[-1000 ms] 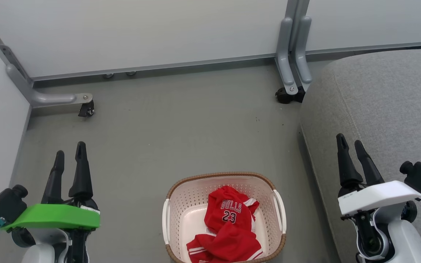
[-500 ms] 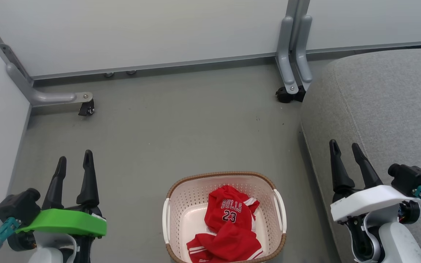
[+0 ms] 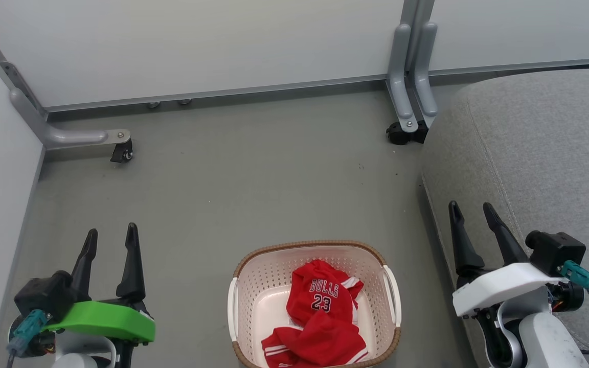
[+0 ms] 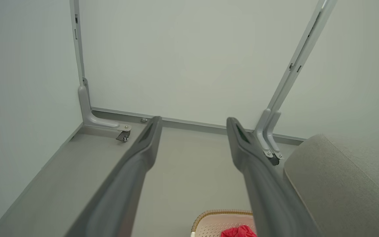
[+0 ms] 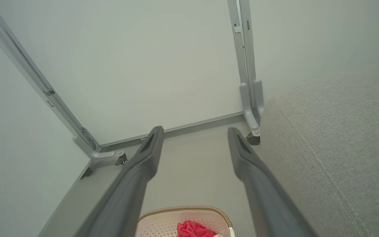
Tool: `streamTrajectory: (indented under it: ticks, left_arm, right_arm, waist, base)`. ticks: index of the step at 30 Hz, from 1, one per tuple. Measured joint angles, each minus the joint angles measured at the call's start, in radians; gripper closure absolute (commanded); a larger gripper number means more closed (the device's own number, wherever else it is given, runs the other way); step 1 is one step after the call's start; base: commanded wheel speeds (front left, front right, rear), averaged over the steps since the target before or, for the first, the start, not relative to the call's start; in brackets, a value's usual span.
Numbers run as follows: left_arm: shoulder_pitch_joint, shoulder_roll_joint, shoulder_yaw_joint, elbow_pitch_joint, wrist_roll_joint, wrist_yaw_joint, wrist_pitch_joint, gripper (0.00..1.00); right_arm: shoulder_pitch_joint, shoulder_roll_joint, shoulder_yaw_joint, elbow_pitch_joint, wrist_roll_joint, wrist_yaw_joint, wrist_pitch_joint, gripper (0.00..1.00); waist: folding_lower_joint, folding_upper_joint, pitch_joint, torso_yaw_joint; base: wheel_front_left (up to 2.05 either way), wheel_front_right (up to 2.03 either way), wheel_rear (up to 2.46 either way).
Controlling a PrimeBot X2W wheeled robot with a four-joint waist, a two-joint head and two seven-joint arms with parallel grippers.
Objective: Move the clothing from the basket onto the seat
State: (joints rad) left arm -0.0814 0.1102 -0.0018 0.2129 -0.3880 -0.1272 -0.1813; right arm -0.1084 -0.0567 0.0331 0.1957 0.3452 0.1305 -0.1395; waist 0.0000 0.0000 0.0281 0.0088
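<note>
While my left gripper (image 3: 111, 230) and right gripper (image 3: 471, 205) sit low on either side of the basket (image 3: 309, 244), I log what each view gives. Left: fingers apart, bare floor (image 3: 253, 179) showing through the gap in the left wrist view; gripping nothing. Right: fingers likewise apart, floor showing between them in the right wrist view; gripping nothing. Clothing (image 3: 325, 319) lies inside the basket, apart from both grippers, with bare basket bottom showing on its left side. Jersey (image 3: 322, 294) is crumpled on top, "BULLS 23" readable. Shorts (image 3: 320, 342) sit nearer me; their lower part is cut off by the head view's bottom edge, as is the basket's near rim. How the two garments overlap underneath I cannot tell. Left wrist view: a far arc of the rim and a scrap of red, the rest hidden behind my own finger (image 4: 268, 184) and the frame edge. Right wrist view: far half of the basket and a red lump, print not legible. Seat (image 3: 540, 153) stands to the basket's right and runs off the right edge, so its full extent is unknown. My right gripper overlaps the seat's front edge in the head view; touching or apart cannot be judged from here.
</note>
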Motion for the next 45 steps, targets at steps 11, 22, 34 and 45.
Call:
streamTrajectory:
  ticks: [11, 22, 34, 45]
  left_arm:
    - [0.001, 0.0, -0.001, 0.032, 0.098, -0.001, -0.024, 0.0]
    - [0.004, 0.0, 0.0, 0.065, 0.176, -0.001, -0.046, 0.0]
    - [0.004, -0.001, 0.005, 0.084, 0.261, -0.002, -0.068, 0.0]
    - [0.004, -0.004, 0.018, 0.09, 0.292, -0.002, -0.081, 0.0]
  right_arm:
    - [0.0, 0.004, 0.011, 0.002, -0.082, 0.0, 0.0, 0.0]
    - [0.004, 0.006, 0.031, 0.003, -0.151, 0.0, -0.01, 0.0]
    - [0.007, 0.006, 0.032, -0.008, -0.225, 0.0, -0.024, 0.0]
    - [0.012, 0.007, 0.024, -0.012, -0.241, 0.0, -0.038, 0.0]
  waist:
    - [0.0, 0.0, 0.002, 0.001]
    - [0.0, 0.0, 0.0, 0.005]
    - [0.0, 0.0, 0.01, 0.01]
    - [0.0, 0.0, 0.019, 0.017]
  base:
    - [0.0, 0.0, 0.0]
    - [0.0, 0.0, 0.0]
    - [0.0, 0.0, 0.0]
    - [0.0, 0.0, 0.0]
